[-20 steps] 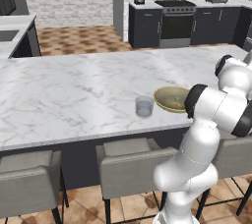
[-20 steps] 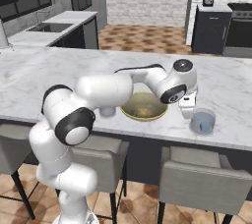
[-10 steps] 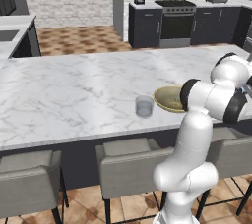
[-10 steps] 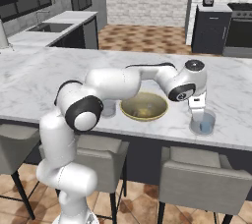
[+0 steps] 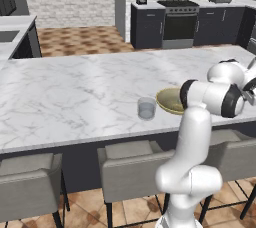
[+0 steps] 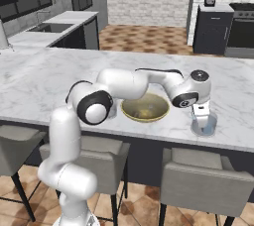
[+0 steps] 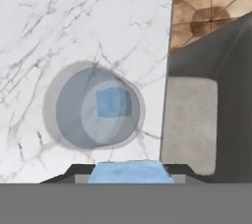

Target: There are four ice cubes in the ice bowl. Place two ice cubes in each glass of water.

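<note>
Setting: a rendered kitchen is shown, with a long white marble counter [image 5: 75, 92] and grey stools tucked under its near edge.
Arm: a white arm with dark joints is bent over the counter, its hand held just above one glass.
Gripper: the gripper [image 7: 129, 169] is closed on a pale blue ice cube [image 7: 129, 172], which is seen between the dark finger tips at 6 o'clock in the hand view.
Glass under the hand: a clear bluish glass [image 6: 204, 125] is seen at 3 o'clock of the bowl in the right base view, near the counter's front edge; in the hand view a second ice cube [image 7: 113, 102] is seen lying inside it.
Ice bowl: the tan bowl [image 6: 145, 108] with an olive inside is set between the two glasses; cubes inside it cannot be made out.
Other glass: a second glass [image 5: 146, 108] is placed just beside the bowl, at 9 o'clock of it in the left base view.
</note>
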